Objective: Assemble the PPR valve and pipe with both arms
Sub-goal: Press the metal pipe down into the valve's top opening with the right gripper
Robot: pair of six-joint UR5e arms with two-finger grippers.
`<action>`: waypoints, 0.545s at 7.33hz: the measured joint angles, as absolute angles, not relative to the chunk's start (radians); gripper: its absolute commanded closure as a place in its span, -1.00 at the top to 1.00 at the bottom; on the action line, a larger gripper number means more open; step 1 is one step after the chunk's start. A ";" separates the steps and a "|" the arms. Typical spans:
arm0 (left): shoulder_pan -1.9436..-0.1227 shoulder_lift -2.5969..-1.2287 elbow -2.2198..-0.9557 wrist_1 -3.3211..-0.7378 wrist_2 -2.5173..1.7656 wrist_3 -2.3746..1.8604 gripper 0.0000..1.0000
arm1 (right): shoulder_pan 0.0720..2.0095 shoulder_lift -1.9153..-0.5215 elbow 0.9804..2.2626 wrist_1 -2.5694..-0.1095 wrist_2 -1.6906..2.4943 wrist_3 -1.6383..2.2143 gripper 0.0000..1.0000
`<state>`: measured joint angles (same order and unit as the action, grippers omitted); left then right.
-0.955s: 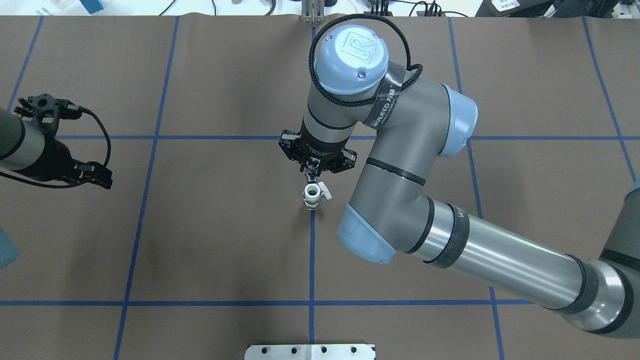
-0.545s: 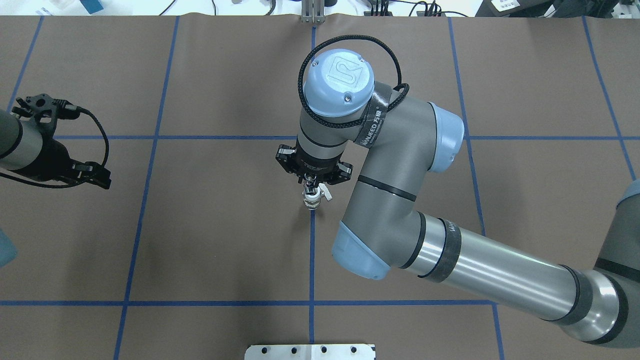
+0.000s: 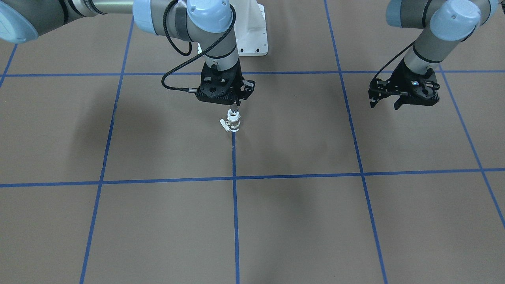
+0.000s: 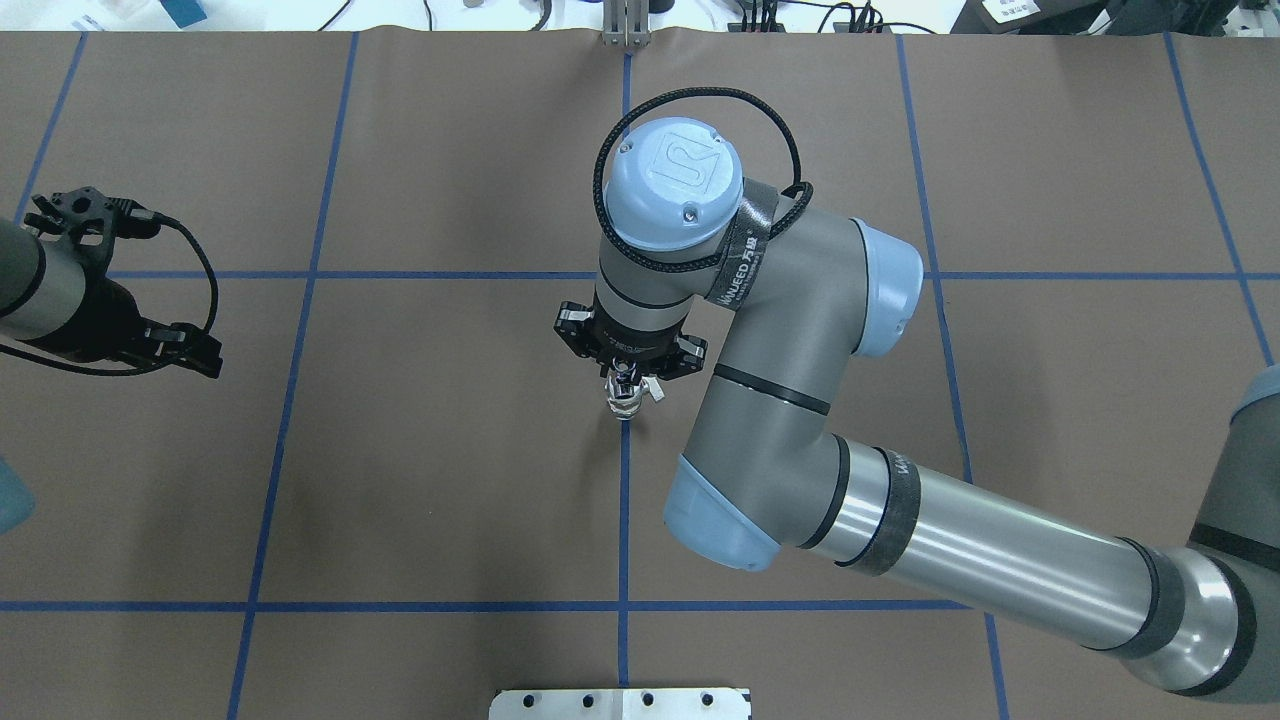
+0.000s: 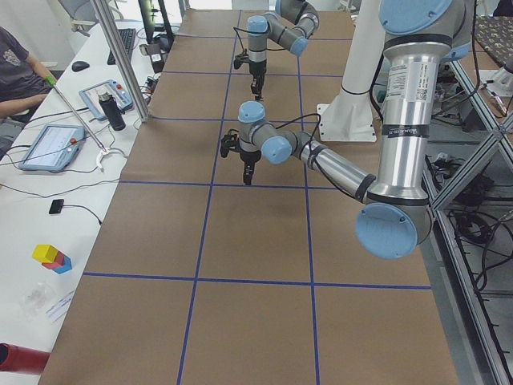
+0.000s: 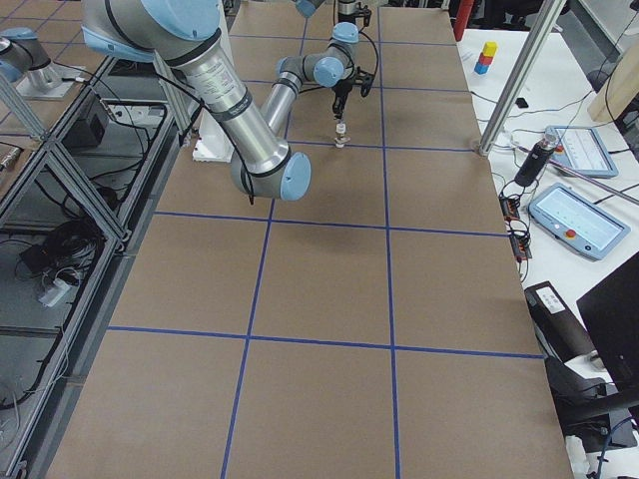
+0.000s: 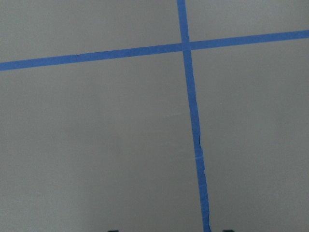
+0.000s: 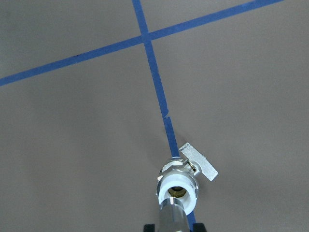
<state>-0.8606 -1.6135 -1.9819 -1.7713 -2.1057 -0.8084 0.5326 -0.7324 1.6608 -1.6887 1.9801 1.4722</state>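
The PPR valve (image 3: 233, 122) stands upright on the brown table at a blue tape line, white collar up, lever to one side. It also shows in the overhead view (image 4: 627, 403) and the right wrist view (image 8: 177, 186), lever (image 8: 200, 163) included. My right gripper (image 3: 234, 104) is shut on the pipe (image 8: 172, 218), held vertical right over the valve. The pipe's lower end sits at the collar's opening; I cannot tell if it is inside. My left gripper (image 3: 388, 105) hangs open and empty far off to the side, also visible in the overhead view (image 4: 195, 352).
The white bolted pedestal (image 3: 251, 33) stands behind the valve near the robot's base. A metal plate (image 4: 620, 703) lies at the table's near edge. Blue tape lines grid the brown table. Tablets and a bottle (image 5: 111, 111) lie on the operators' side bench.
My right gripper has come down and over the valve with the pipe, bringing the pipe's end to the valve's top collar. The left arm has barely moved.
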 measured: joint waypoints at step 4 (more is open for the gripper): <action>-0.861 -1.614 -1.982 -1.771 -2.106 -0.808 0.55 | 0.530 -0.732 1.651 -1.688 1.978 1.471 -1.00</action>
